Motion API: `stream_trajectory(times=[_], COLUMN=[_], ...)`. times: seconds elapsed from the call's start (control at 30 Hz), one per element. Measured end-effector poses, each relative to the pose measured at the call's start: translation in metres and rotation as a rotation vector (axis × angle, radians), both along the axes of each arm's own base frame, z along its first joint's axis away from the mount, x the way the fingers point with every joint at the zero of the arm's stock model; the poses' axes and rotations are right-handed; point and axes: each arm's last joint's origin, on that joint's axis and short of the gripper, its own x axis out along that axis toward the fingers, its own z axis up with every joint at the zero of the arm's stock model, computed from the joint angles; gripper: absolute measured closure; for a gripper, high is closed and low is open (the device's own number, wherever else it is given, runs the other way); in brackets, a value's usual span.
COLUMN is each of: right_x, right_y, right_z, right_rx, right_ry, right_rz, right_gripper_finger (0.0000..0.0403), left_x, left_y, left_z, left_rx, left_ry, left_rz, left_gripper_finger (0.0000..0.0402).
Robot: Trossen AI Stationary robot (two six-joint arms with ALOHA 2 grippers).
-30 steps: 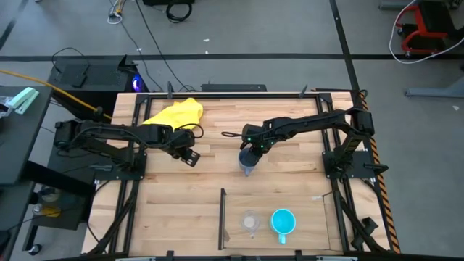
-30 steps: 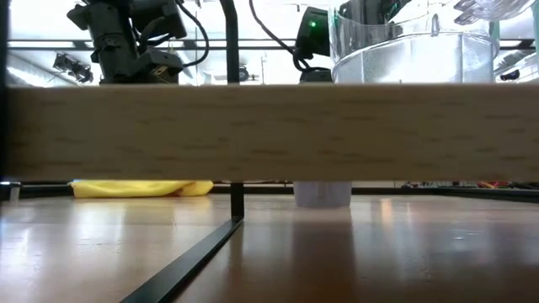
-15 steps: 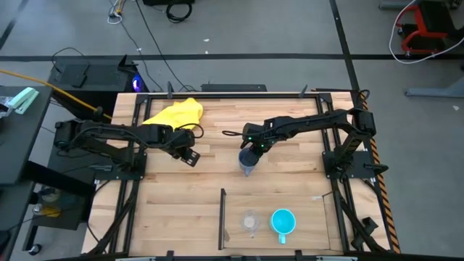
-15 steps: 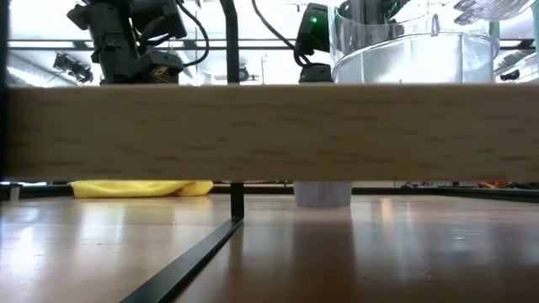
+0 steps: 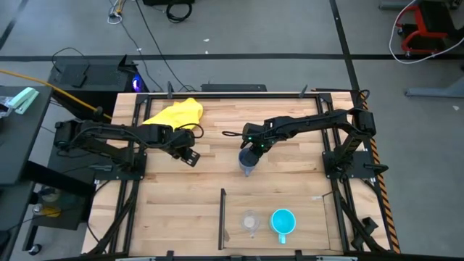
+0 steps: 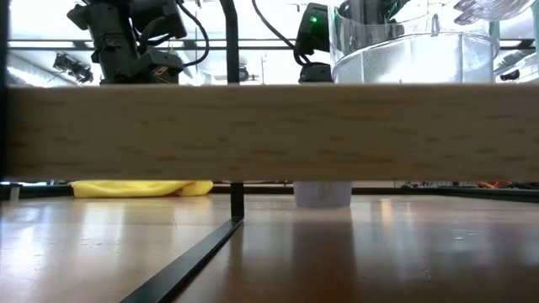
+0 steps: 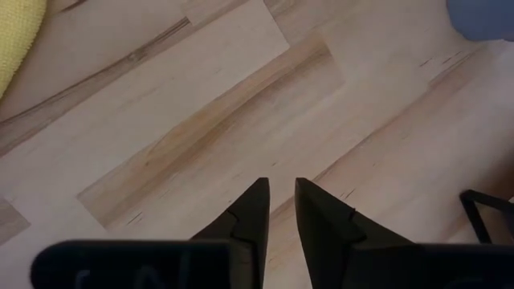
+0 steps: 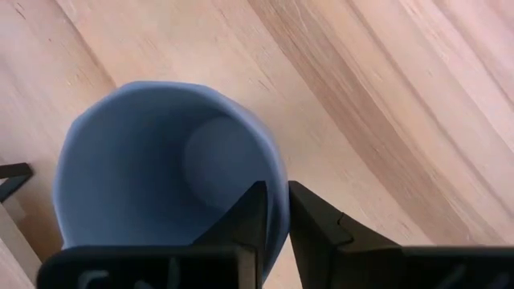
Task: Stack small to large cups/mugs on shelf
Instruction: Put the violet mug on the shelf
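The grey-blue mug [image 5: 247, 166] stands mid-table with its mouth up; its base also shows in the low view [image 6: 322, 194]. My right gripper [image 5: 251, 150] is shut on its rim. My left gripper [image 5: 190, 156] hangs over bare wood at the left of centre, its fingers [image 7: 281, 210] drawn together with only a thin gap, holding nothing. The small clear cup [image 5: 250, 221] and the cyan mug [image 5: 283, 222] stand side by side on the shelf section [image 5: 304, 210] at the near edge, right of the dark divider [image 5: 222, 217]. The clear cup also shows in the low view [image 6: 404, 46]. My right gripper holds the mug's rim [image 8: 277, 172], pinching the wall with one finger [image 8: 250, 217] inside and the other [image 8: 315, 221] outside. The fingers come from above, slanting down from the table's right. The mug is upright; its base shows at table level in the low view.
A yellow cloth [image 5: 174, 113] lies at the far left of the table. Black frame rails [image 5: 341, 156] run along the table's sides. A wooden plank [image 6: 269, 130] crosses the low view and hides a band of the view above the table.
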Motion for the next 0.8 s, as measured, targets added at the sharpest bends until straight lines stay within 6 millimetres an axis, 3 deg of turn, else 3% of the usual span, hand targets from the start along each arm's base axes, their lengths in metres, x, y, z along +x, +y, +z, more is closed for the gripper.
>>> stream_trajectory(times=[0.5,0.8], right_x=[0.000,0.005], right_y=[0.000,-0.003], right_z=[0.000,0.021], right_rx=[0.006,-0.005], right_ry=[-0.002,-0.030], right_rz=[0.006,-0.006], right_gripper_finger=[0.0341,0.0366], left_x=[0.000,0.000], left_y=[0.000,0.000], left_z=[0.000,0.000], left_rx=[-0.003,-0.002], left_ry=[-0.001,-0.003], left_rz=[0.006,0.007], left_gripper_finger=[0.0340,0.0334])
